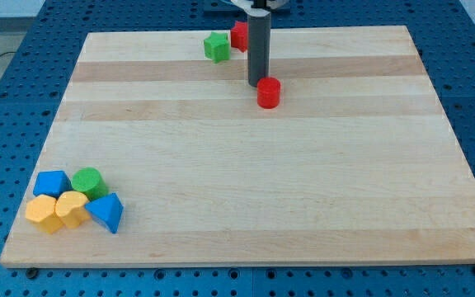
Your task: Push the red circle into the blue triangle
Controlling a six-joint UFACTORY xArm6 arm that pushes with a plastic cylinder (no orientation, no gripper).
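Tip (257,84) of fingerless rod is touching the red circle (269,92) at upper centre of desk (303,181), a light, rigid, easily sliding puck needing contact on its upper-right side, far from the blue triangle (106,212).

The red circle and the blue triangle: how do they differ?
The red circle is a round cylinder; the blue triangle is a pointed wedge. The red circle stands alone near the view's top, beside my tip; the blue triangle sits in a cluster at the bottom left. Both rest on the board.
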